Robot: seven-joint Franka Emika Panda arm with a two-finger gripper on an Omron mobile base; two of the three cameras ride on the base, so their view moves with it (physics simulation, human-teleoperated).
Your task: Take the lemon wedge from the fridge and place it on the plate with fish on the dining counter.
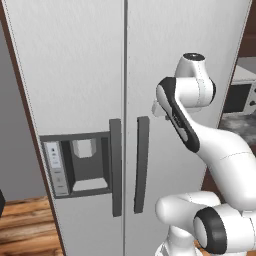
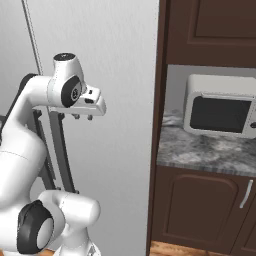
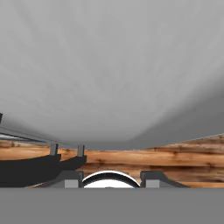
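Gripper (image 2: 82,117) pointing down, fingers slightly apart, empty, close before shut fridge (image 1: 90,75), which stands upright with long axis vertical; dark handles (image 1: 115,166) vertical beside dispenser panel (image 1: 75,165); no legible writing; microwave (image 2: 221,113) on surface (image 2: 200,150) rightward.

The fridge (image 1: 125,75) stands straight ahead, its dispenser panel (image 1: 77,165) left of the two handles (image 1: 116,167); right of it, a microwave (image 2: 220,112) sits on a counter (image 2: 210,150).
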